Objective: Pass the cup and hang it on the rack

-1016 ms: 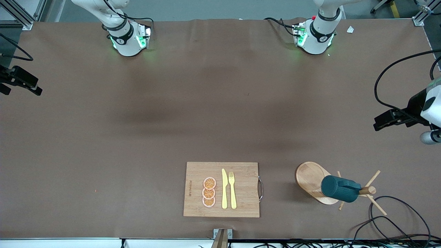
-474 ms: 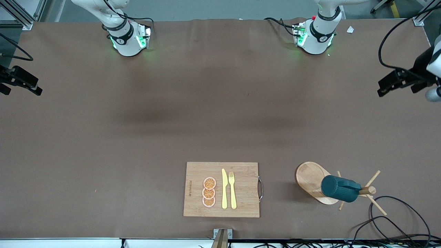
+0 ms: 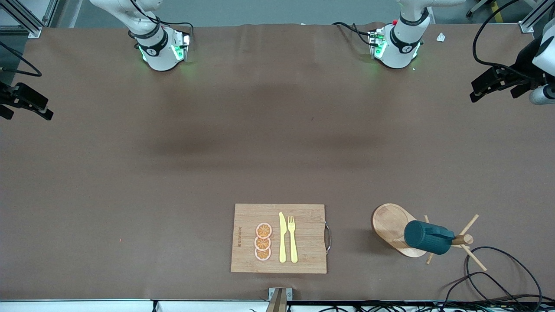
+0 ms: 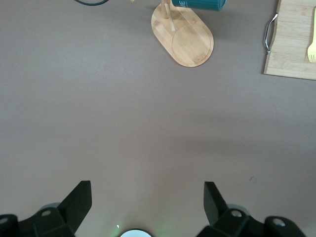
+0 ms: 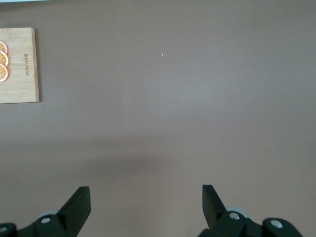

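Already the cup (image 3: 427, 237) hangs on the rack (image 3: 392, 225) near the table's front edge, while left gripper (image 3: 485, 84) and right gripper (image 3: 26, 104), jaws wide, hover over opposite table ends.

Robotics lab, two arm bases (image 3: 160, 50) bolted to a brown-covered table (image 3: 217, 143), aluminium framing (image 3: 26, 17), loose cables (image 3: 498, 277)

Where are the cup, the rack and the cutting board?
cup (image 3: 427, 237): front view, on its ribbed teal side.
rack (image 3: 389, 223): front view, on the bare oval base.
cutting board (image 3: 308, 236): front view, on bare wood beside the fork.
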You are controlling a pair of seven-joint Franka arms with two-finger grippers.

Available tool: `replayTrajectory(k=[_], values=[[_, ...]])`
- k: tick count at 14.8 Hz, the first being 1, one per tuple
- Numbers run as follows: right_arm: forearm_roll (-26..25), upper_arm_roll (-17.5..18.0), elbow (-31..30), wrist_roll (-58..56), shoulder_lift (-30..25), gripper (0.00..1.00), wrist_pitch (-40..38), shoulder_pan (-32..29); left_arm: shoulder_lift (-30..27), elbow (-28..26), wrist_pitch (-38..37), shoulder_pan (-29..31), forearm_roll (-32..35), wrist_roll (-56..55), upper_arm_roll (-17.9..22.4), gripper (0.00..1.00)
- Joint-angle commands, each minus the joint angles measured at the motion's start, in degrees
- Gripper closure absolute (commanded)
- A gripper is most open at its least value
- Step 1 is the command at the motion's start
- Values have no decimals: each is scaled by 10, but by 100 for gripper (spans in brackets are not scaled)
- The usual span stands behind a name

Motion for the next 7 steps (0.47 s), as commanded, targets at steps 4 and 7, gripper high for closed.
replayTrajectory(k=[4, 7], values=[[-6, 3, -6, -3, -7, 0, 0, -2, -4, -15, 15, -2, -5, 8, -2, 0], [-6, 3, -6, -3, -7, 0, 0, -2, -7, -17, 14, 1, -6, 9, -2, 0]])
